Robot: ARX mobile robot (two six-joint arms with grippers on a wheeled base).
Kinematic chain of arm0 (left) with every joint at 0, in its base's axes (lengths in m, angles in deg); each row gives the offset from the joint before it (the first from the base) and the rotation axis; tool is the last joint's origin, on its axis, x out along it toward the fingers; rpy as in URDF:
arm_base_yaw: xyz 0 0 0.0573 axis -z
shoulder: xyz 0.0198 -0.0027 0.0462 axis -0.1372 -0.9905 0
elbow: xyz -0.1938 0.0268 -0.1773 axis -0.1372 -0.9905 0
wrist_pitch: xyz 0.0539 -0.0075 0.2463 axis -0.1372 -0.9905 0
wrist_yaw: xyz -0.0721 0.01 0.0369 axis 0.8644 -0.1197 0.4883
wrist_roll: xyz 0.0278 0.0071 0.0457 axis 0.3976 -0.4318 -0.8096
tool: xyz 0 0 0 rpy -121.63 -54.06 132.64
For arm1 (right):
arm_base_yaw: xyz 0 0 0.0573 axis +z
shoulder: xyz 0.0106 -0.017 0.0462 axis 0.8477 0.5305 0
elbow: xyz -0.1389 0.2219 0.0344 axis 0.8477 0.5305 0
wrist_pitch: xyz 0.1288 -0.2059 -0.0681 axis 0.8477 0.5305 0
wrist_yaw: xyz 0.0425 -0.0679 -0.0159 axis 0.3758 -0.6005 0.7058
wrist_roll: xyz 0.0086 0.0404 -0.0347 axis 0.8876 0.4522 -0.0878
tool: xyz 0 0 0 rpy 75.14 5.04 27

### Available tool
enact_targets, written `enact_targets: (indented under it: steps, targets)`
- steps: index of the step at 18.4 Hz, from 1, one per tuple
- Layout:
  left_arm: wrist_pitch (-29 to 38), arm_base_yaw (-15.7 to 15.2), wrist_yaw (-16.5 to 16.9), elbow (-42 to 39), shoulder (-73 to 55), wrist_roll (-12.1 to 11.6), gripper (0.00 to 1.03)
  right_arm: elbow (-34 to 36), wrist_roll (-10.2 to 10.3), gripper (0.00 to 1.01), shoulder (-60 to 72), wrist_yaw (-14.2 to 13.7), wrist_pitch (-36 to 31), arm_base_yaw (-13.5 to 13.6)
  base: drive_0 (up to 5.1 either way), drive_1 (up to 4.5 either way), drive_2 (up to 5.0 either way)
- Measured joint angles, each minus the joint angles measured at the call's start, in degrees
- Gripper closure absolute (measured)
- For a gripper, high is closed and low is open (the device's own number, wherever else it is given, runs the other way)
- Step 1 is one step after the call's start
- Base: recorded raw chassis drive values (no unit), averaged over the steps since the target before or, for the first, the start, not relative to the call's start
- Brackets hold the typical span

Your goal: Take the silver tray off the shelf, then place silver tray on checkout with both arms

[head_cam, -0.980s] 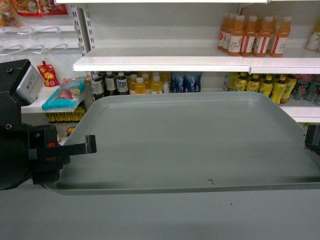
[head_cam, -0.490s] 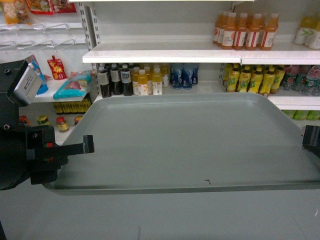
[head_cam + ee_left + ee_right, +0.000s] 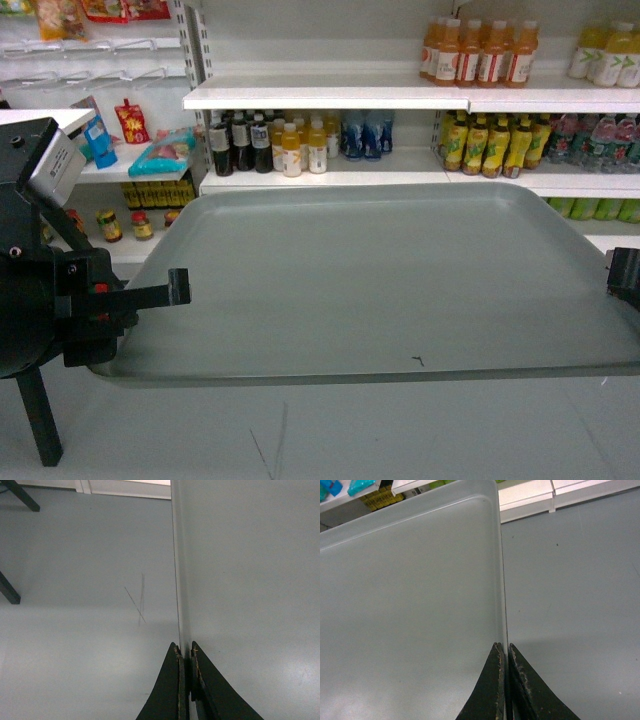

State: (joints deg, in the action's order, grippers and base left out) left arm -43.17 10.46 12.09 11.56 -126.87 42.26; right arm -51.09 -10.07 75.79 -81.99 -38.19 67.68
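The silver tray hangs level in the air in front of the shelf, with floor showing under it. My left gripper is shut on the tray's left rim. In the left wrist view the left gripper pinches the rim of the tray. My right gripper is at the tray's right edge, mostly cut off. In the right wrist view the right gripper is closed on the rim of the tray. I cannot make out the checkout's top.
Shelves of drink bottles and snack packs stand behind the tray. A dark slanted leg stands at the lower left, and dark legs show over grey floor. The shelf's white base lies beyond the tray.
The shelves have shrunk and shifted up in the head view as I back away. The tray stays held between both grippers. A dark leg has come into view at lower left.
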Motion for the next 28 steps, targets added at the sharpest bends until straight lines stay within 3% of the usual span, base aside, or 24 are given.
enact_targets:
  steps: [12, 28]
  targets:
    - [-0.2, 0.0, -0.1, 0.0, 0.3, 0.0, 1.00, 0.0, 0.3, 0.98, -0.1, 0.0, 0.3, 0.0, 0.1, -3.53, 3.7]
    - [0.1, 0.2, -0.1, 0.0, 0.2, 0.0, 1.00, 0.0, 0.3, 0.98, -0.2, 0.0, 0.0, -0.3, -4.9, 2.84, 2.1]
